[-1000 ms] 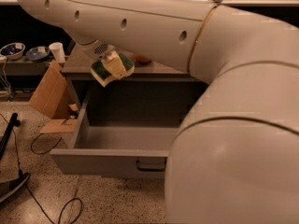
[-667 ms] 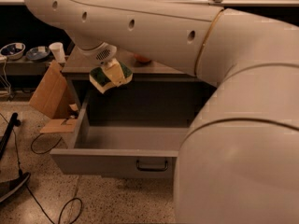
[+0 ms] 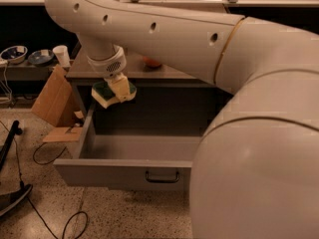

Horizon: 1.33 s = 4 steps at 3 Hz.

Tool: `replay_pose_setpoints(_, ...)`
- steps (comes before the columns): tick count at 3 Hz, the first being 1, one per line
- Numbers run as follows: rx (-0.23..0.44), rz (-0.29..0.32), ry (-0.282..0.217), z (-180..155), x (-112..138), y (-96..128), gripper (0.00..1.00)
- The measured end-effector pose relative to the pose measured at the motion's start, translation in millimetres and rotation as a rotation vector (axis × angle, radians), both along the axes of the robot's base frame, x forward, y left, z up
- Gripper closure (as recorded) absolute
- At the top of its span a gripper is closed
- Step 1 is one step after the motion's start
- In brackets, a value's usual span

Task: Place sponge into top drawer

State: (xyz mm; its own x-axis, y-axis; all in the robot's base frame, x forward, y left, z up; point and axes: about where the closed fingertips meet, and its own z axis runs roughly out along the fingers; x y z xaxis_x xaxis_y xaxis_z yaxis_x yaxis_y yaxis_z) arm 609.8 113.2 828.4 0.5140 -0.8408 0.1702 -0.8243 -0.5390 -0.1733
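Observation:
My gripper [image 3: 118, 89] hangs from the white arm over the left rear part of the open top drawer [image 3: 124, 171]. It is shut on the sponge [image 3: 105, 94], pale yellow with a dark green top layer, held tilted above the drawer's inside. The drawer is grey, pulled far out, with a small dark bar handle [image 3: 162, 176] on its front panel. Its visible floor holds nothing.
The grey cabinet top [image 3: 164, 72] carries an orange-red object [image 3: 152, 62] behind the arm. Cardboard pieces [image 3: 55, 103] lean left of the cabinet. Bowls [image 3: 14, 53] and a white cup [image 3: 62, 55] sit on a low shelf at left. Cables [image 3: 45, 158] lie on the floor.
The arm has swung right and down a little, carrying the sponge further over the drawer's inside. The drawer stays open.

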Motion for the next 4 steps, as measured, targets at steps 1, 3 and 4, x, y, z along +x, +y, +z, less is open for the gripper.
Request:
replay_pose_setpoints(1, 0.059, 0.012, 0.033, -16, 4, 11, 1.00)
replay_pose_setpoints(3, 0.120, -0.029, 0.037, -56, 13, 37, 1.00)
replay_pose_setpoints(4, 0.137, -0.064, 0.037, -73, 14, 49, 1.00)
